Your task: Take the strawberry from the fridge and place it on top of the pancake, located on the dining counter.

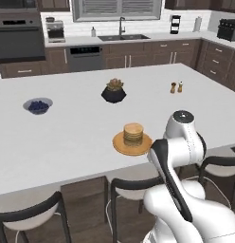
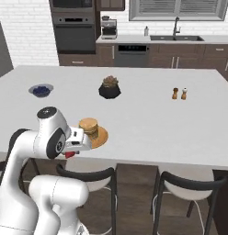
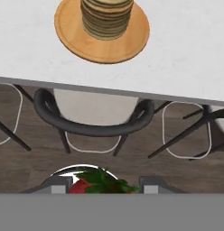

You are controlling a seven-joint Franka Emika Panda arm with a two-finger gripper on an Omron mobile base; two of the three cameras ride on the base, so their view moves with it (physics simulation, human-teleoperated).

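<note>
One soft, light, easily bruised strawberry clasped at its sides in the gripper, short of the pancake on the bench.

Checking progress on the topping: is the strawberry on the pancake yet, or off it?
Off it. The strawberry sits between the pincer's tips, out over the stool, while the pancake top is bare.

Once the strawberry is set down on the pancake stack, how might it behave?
The strawberry looks roundish, so it could roll. The pancake top is small but flat, probably steadying it. Its leafy end may tip it sideways.
</note>
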